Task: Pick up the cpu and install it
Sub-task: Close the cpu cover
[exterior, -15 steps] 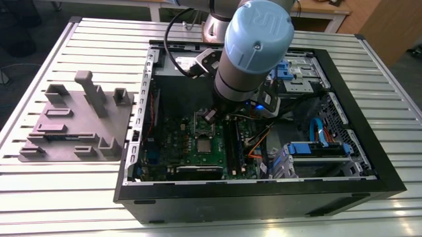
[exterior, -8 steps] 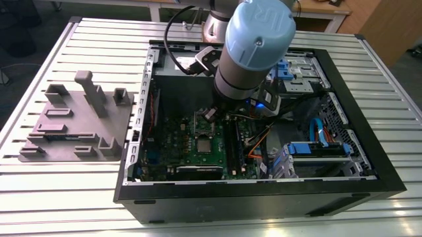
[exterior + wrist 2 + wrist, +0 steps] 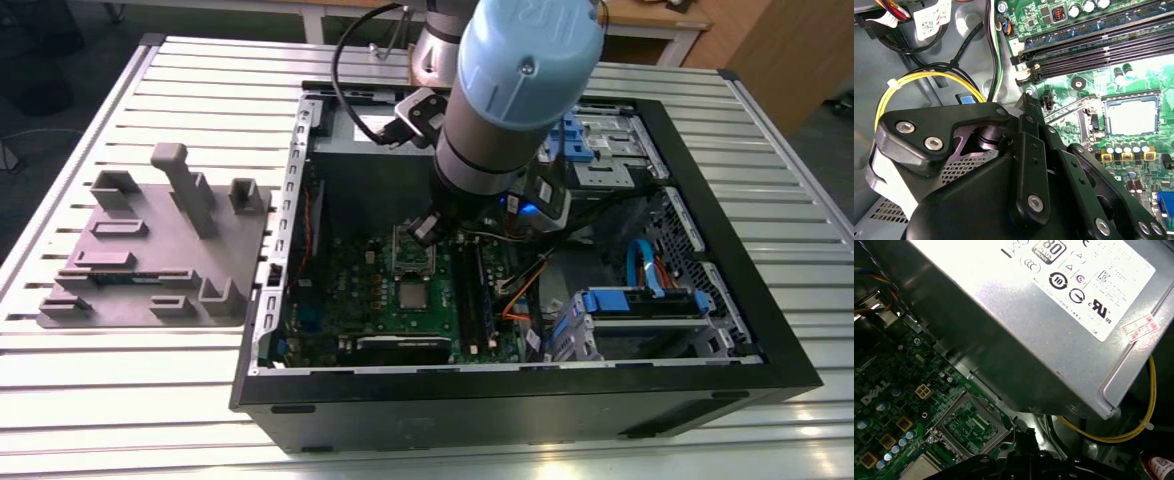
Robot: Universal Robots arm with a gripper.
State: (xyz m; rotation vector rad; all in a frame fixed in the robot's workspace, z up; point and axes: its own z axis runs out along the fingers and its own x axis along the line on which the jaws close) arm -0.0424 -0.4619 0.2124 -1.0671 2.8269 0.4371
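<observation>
The cpu (image 3: 415, 295) lay flat in its socket near the middle of the motherboard (image 3: 342, 290). The hinged socket frame (image 3: 411, 257) beside it stood open, likely to keep the seat clear. The gripper (image 3: 426, 230) hung over that frame, apart from the chip; it was pressed together, holding nothing.

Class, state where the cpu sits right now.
In the exterior view, the cpu lies flat on the green motherboard mid-case, beside the silver socket frame, on the frame's camera-near side.

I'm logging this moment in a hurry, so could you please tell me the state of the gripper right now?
Gripper: closed and empty. It hangs over the motherboard, with the cpu lying on the board nearby.
</observation>
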